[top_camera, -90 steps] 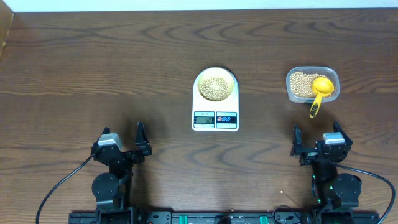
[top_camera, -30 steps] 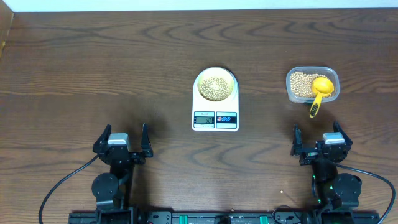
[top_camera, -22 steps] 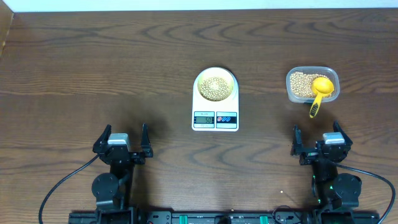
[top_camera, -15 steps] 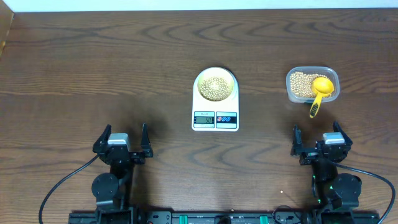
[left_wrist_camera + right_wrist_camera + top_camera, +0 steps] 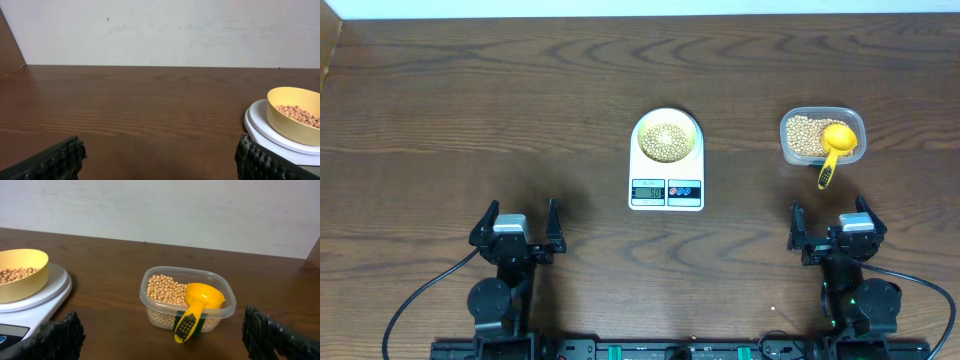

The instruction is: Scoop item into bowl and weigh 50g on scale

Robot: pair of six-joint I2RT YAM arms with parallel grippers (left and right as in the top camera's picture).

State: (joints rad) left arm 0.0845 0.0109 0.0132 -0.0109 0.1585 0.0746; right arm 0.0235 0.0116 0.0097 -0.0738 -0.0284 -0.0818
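Beans are in the pale yellow-green bowl, which sits on the white scale mid-table.

The bowl is upright on the far part of the scale platform, with a shallow layer of beans across its bottom. The scale's display and coloured buttons face the near edge; digits too small to read. To the right, well apart from the scale, is a clear tub holding more beans. A yellow scoop has its cup resting on those beans, and its handle hangs over the near rim. Left pincer is at the near left, jaws spread wide, nothing between them. Right pincer is at the near right, just this side of the tub, also wide open and empty. Neither pincer touches anything.
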